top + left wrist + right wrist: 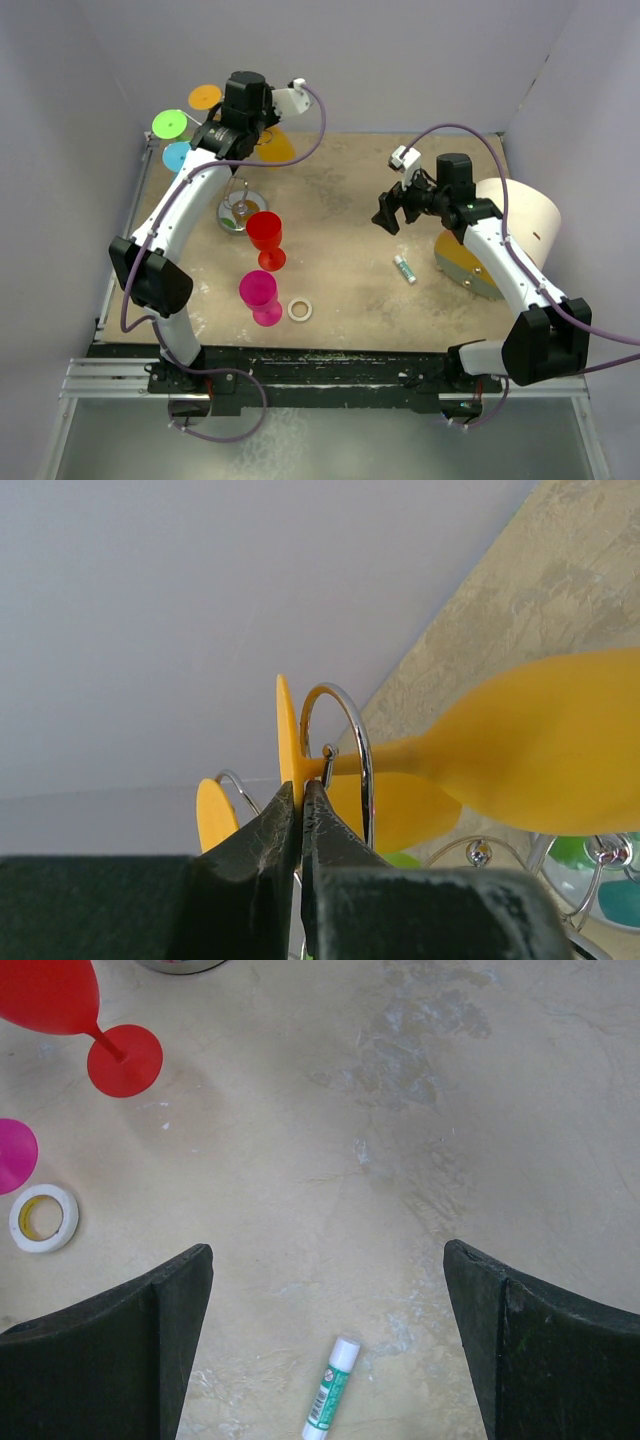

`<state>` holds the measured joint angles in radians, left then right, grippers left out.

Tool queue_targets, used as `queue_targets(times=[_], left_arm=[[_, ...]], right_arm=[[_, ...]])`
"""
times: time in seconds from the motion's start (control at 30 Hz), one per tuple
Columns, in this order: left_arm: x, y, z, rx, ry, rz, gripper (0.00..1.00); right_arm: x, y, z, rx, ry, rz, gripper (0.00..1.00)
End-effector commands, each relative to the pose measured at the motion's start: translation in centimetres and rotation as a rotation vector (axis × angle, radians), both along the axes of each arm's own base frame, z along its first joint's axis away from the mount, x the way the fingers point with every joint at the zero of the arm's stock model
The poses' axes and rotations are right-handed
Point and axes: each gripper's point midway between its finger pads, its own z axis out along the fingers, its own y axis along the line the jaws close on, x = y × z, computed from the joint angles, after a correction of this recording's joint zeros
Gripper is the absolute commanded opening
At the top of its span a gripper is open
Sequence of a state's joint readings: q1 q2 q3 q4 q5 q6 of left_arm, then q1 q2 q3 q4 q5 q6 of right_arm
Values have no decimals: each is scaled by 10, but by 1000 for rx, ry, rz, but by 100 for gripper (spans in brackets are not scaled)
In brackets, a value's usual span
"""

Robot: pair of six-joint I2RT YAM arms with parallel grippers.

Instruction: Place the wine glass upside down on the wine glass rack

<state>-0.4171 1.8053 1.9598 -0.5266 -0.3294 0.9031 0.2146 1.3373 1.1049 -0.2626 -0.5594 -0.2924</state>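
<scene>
Yellow wine glass [540, 740]: stem seated in a curled hook of the wine glass rack [357, 742], left rear of table [340, 200]. Its foot rim is pinched between the closed fingers of the left gripper [300, 802]. Right gripper [327, 1250]: fingers wide apart, empty, above glue stick [330, 1402].

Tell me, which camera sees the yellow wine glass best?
The left wrist view: the yellow wine glass fills it, stem in the wine glass rack loop, foot pinched by the left gripper. The top view shows only a yellow patch of it; the right wrist view, nothing.
</scene>
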Motion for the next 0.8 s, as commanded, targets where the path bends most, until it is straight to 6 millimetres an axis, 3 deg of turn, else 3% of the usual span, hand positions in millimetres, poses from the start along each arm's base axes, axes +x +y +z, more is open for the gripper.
queue_targets(times=[0.0, 0.33, 0.77], left_arm=[[-6, 4, 24, -44, -39, 6, 10], [-12, 8, 25, -58, -32, 23, 25], [-33, 19, 48, -84, -83, 42, 39]], right_arm=[[7, -2, 5, -5, -41, -5, 99], [7, -3, 6, -7, -43, -4, 99], [6, -2, 5, -7, -46, 3, 99]])
